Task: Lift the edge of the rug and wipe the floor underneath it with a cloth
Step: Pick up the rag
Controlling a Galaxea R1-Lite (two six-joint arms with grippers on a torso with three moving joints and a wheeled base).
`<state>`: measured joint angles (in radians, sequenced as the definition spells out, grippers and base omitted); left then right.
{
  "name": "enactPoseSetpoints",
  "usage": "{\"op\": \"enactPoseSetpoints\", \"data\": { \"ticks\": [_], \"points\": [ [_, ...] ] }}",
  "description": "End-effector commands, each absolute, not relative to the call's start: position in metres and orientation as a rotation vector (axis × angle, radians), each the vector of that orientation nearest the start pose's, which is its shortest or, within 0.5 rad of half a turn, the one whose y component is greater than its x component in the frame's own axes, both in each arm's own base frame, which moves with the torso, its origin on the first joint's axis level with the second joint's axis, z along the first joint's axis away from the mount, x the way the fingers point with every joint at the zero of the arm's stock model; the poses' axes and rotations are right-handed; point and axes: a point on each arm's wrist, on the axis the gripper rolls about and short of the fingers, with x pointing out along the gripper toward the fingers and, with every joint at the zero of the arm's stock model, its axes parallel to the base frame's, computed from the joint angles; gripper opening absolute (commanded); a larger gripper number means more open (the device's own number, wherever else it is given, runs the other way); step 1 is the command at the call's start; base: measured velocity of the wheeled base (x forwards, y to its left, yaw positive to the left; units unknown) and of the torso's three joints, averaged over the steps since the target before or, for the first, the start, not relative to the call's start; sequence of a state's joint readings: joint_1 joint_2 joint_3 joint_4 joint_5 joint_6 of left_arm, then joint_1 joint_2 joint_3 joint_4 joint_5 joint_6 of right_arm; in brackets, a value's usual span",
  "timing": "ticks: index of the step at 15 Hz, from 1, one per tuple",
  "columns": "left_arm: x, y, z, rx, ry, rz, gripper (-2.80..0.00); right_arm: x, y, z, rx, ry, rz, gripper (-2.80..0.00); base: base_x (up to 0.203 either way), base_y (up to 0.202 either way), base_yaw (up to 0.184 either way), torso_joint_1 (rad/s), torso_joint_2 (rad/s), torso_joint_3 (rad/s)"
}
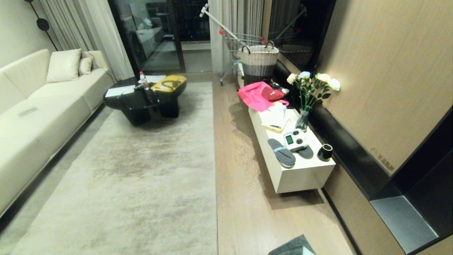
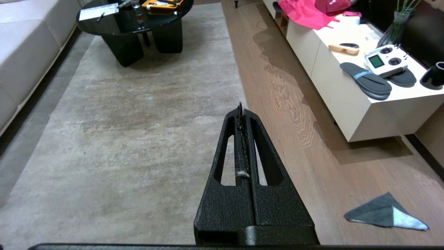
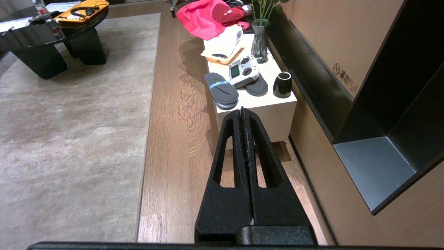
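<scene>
A large beige-grey rug lies flat, and its straight rug edge (image 1: 215, 159) (image 2: 233, 59) (image 3: 150, 104) runs along the wood-plank floor (image 1: 240, 205) (image 2: 312, 156) (image 3: 173, 121). The cloth (image 1: 292, 248) (image 2: 385, 212), dark grey with a pale corner folded over, lies on the planks close in front of me, right of the rug. My left gripper (image 2: 241, 106) hangs shut and empty above the rug's border. Over the floor strip near the low cabinet, my right gripper (image 3: 242, 109) is also shut with nothing in it. Neither arm shows in the head view.
A white low cabinet (image 1: 300, 179) along the right wall carries slippers (image 1: 282, 152), a controller (image 1: 295, 139), a black cup (image 1: 325, 152), a flower vase (image 1: 303, 120) and pink fabric (image 1: 254, 95). A black coffee table (image 1: 141, 102) stands on the rug's far end, a cream sofa (image 1: 35, 117) at the left.
</scene>
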<state>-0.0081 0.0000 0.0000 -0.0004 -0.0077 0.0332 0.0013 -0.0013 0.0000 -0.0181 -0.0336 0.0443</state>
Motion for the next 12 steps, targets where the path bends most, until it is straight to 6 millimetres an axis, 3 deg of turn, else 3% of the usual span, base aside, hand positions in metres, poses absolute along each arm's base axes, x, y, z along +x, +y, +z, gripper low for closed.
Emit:
{"op": "enactPoseSetpoints", "data": {
  "ticks": [1,12],
  "points": [
    [-0.0228,0.0,0.0756,0.034,-0.002,-0.015,-2.8,-0.0228,-0.0008,0.0774,0.045,-0.019,-0.032,-2.8,0.0,0.0,0.0,0.0,0.0,0.0],
    [-0.0228,0.0,0.0756,0.034,-0.001,-0.015,-2.8,-0.0228,-0.0008,0.0774,0.045,-0.019,-0.032,-2.8,0.0,0.0,0.0,0.0,0.0,0.0]
  ]
}}
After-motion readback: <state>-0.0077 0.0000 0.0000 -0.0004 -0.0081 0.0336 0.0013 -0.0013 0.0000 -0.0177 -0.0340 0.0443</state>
